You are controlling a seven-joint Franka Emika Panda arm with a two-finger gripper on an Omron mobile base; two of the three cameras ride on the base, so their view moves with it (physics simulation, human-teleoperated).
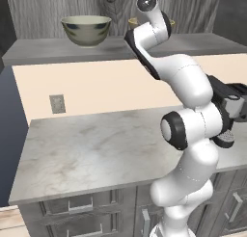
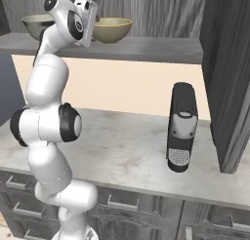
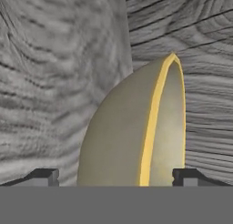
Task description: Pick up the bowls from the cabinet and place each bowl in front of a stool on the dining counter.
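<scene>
Gripper (image 3: pixel 116 175) spread wide, holding nothing — tips straddle tan-olive bowl (image 3: pixel 132 136) with golden rim, which sits on cabinet shelf (image 2: pixel 146 49) against dark wood-grain back. Whether fingertips (image 3: pixel 45 176) touch bowl wall: hard to say, seem just apart. Patterned grey-white bowl (image 1: pixel 87 30) stands upright on same shelf, well left of arm's raised hand. Black coffee machine (image 2: pixel 181 128) on marble counter (image 1: pixel 96 149) below — near tall cabinet door (image 2: pixel 227 78).

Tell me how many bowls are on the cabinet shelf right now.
2. The patterned bowl sits at the shelf's left; the tan bowl sits to its right, just ahead of the open gripper.
</scene>
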